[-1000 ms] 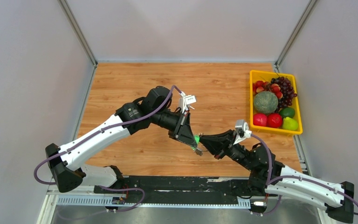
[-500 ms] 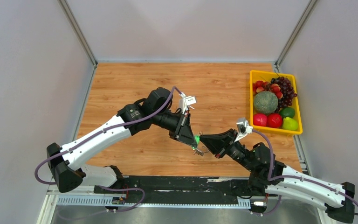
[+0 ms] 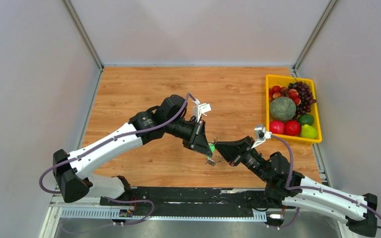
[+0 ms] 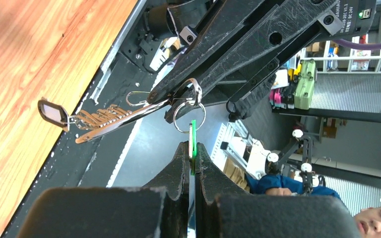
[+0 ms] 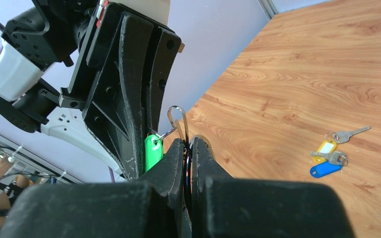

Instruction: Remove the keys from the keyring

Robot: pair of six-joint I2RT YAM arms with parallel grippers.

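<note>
Wooden table (image 3: 144, 84) took up the cell floor. Yellow tray (image 3: 268, 106) of fruit sat at its right edge, well apart from the work. Left arm (image 3: 109, 144) came in from lower left and right arm (image 3: 327, 198) from lower right. They met nose to nose above the near middle of the table, off the surface.

Left gripper (image 4: 192, 148): jaws closed down narrow, clamped edge-on over the green tag (image 4: 193, 133). Only the tag's top end stuck out past the fingertips.

Right gripper (image 5: 187, 144): jaws likewise pinched together, keyring (image 5: 177, 123) wire caught between the tips, loop standing up above them. In the right wrist view the green tag sat just beside that loop, joined to it by a small link.

Keyring was therefore in the air between the two grippers, not on the table.

Hanging keys (image 4: 104, 116): a silver bunch dangled beside the right gripper's tips in the left wrist view, with a black-framed tag (image 4: 53, 111) at the outer end. Couldn't tell which loop each one sat on.

Loose keys (image 5: 349, 134) lay on the wood, well apart from the ring, bunched close together. One had a yellow tag (image 5: 324, 148), one a blue tag (image 5: 325, 169).
</note>
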